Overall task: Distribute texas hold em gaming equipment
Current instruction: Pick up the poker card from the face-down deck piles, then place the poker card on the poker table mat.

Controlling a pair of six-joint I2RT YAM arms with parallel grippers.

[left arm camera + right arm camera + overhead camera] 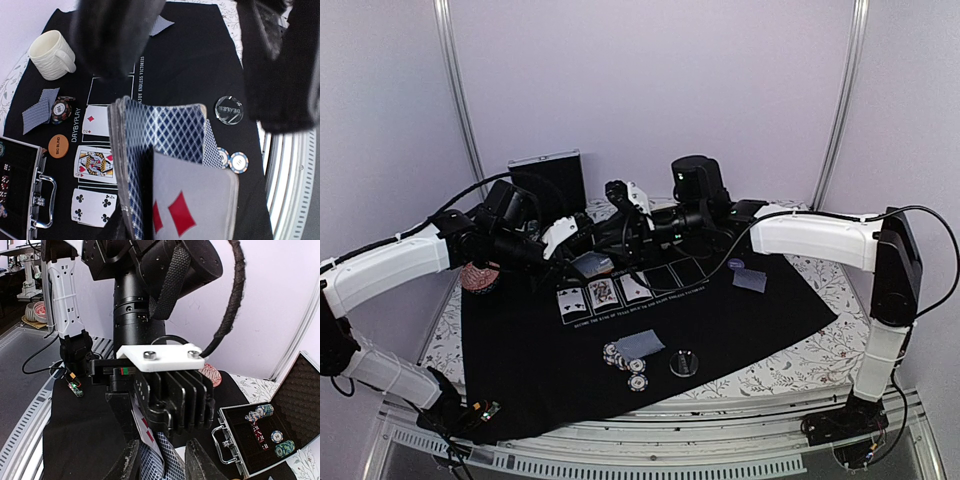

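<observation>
Peeling one card off the deck looks like the step in hand. The left end effector (pixel 575 255) is clamped on a splayed deck of grey-blue lattice-backed playing cards (pixel 165 130), held in the air above the far middle of the black felt mat (pixel 520 370) that covers the counter. The deck hangs just over the printed row where three face-up cards (pixel 603 292) lie. A white card with red diamonds (pixel 192 202) stands proud of the deck on its outer face.

The right end effector (pixel 160 460) has its fingers partly closed either side of the cards' free edge. The pictures do not show whether they pinch a card.

To do this well, the right fingers should take the outermost card alone, near its corner. They should draw it along its own plane rather than away from the deck, so the neighbours are not dragged out. The left grip should stay firm on the opposite edge. The loose fan suggests the cards will slip easily.
</observation>
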